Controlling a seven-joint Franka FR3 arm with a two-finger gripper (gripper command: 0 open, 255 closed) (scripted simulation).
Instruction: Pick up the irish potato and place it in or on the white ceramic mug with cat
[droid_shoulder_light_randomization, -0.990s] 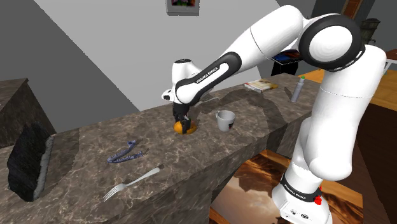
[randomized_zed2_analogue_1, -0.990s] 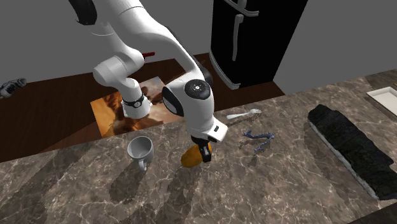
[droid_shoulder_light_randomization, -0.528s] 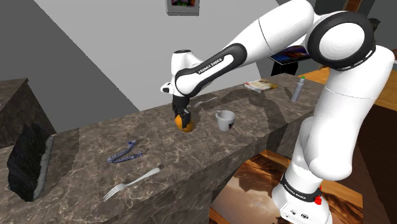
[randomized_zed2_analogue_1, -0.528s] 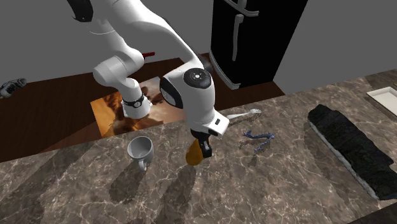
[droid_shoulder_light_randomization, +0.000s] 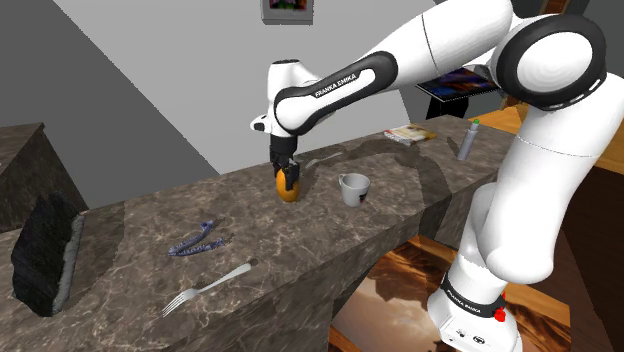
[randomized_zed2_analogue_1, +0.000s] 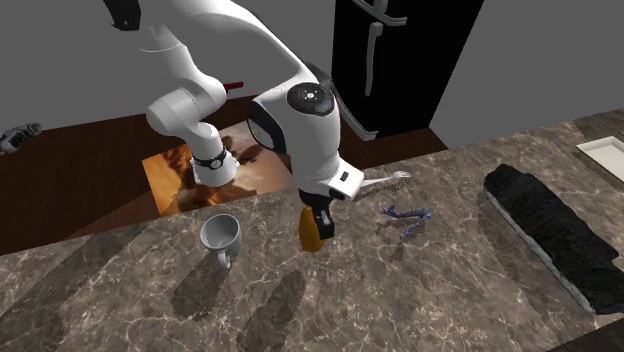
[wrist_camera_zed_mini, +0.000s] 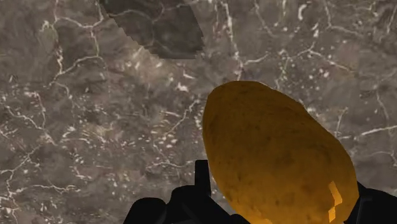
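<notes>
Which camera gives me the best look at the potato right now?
The wrist view: the orange-brown potato looms large, clasped between the black fingers. The shoulder view shows it small, partly behind the fingers; the second exterior view shows it hanging above the counter, near the white mug.

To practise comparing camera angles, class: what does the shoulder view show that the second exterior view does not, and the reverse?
Shoulder view, not the other: a grey bottle, a booklet and a wall picture. Second exterior view, not the other: a black fridge and a white tray. Both: the gripper shut on the orange-brown potato, the white mug, the fork and the marbled counter.
</notes>
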